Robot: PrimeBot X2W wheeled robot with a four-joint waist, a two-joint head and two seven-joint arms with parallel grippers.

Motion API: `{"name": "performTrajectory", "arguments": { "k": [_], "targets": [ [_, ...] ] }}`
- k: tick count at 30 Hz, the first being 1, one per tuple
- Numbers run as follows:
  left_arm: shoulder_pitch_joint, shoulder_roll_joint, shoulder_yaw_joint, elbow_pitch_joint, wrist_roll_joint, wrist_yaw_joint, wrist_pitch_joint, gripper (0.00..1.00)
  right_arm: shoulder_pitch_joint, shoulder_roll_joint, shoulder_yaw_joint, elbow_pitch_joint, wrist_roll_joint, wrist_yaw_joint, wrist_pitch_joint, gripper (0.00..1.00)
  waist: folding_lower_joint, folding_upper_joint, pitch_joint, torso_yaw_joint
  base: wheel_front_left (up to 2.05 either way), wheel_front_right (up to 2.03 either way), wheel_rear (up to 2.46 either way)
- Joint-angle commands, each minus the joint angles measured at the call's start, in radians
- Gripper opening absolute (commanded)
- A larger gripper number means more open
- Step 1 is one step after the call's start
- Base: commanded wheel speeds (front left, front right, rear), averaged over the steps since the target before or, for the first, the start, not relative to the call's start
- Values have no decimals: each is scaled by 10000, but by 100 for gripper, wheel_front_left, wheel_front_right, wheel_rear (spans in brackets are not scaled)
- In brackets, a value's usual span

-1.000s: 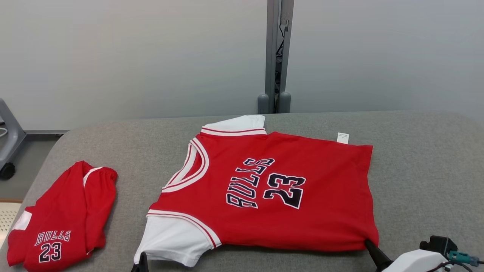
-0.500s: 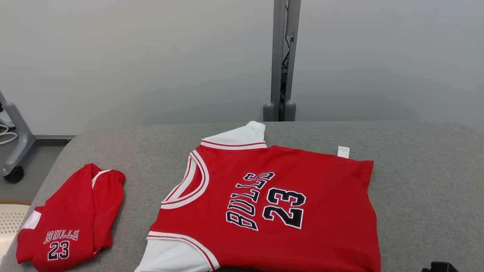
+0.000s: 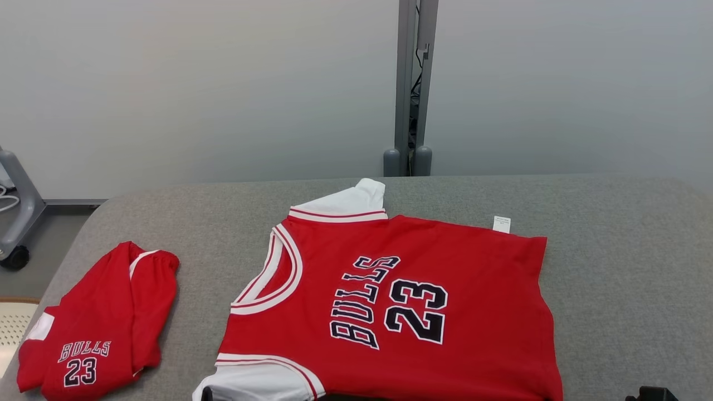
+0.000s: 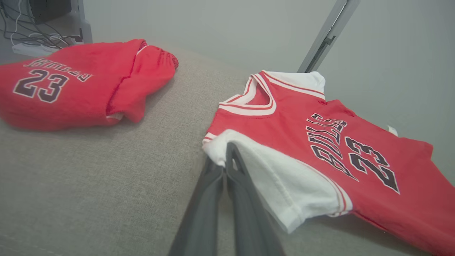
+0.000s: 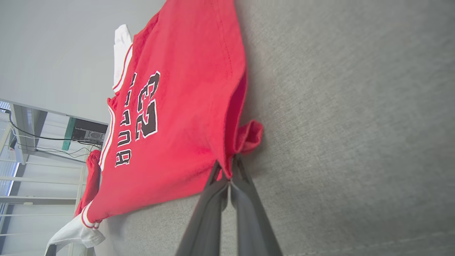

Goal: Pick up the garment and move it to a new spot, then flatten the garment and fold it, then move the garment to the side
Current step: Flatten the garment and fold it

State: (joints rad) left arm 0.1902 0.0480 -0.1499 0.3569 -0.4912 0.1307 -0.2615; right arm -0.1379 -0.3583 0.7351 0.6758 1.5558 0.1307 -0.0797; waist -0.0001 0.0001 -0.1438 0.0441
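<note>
The garment is a red "BULLS 23" jersey with white sleeves, lying spread flat on the grey padded table. In the left wrist view my left gripper is shut on the edge of the near white sleeve of the jersey, low over the table. The tip of that left gripper peeks in at the head view's bottom edge. In the right wrist view my right gripper is shut on the jersey's near hem corner, where the cloth bunches into a small fold.
A second red garment, folded, with the same print, lies at the table's left end. A grey post stands behind the table against the pale wall. A wheeled stand is on the floor at the left.
The head camera has tilted up, so both grippers have nearly slid off the bottom of that view. The jersey stays flat, and both grips are kept.
</note>
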Motion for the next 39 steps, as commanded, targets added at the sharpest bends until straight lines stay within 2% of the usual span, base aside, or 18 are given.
{"name": "performTrajectory", "arguments": {
  "k": [1, 14, 23, 39],
  "targets": [
    [-176, 48, 1, -82, 53, -37, -40, 0, -107, -104, -39, 13, -50, 2, -56, 0, 1, -1, 59, -37, 0, 0, 0],
    [-1315, 48, -57, -749, 246, 35, -40, 0, -887, -18, -636, -737, 419, 2, 99, 0, 1, -1, 690, -488, 0, 0, 0],
    [-2268, 48, 29, -678, 134, 95, -40, 0, -1554, 158, -817, -495, 531, 2, 271, 0, 1, -1, 1051, -699, 0, 0, 0],
    [-3507, 46, 272, 123, 217, 50, -39, 0, -2530, 895, -1312, 336, 950, 2, 506, 0, 1, -1, 1757, -1155, 0, 0, 0]
  ]
}}
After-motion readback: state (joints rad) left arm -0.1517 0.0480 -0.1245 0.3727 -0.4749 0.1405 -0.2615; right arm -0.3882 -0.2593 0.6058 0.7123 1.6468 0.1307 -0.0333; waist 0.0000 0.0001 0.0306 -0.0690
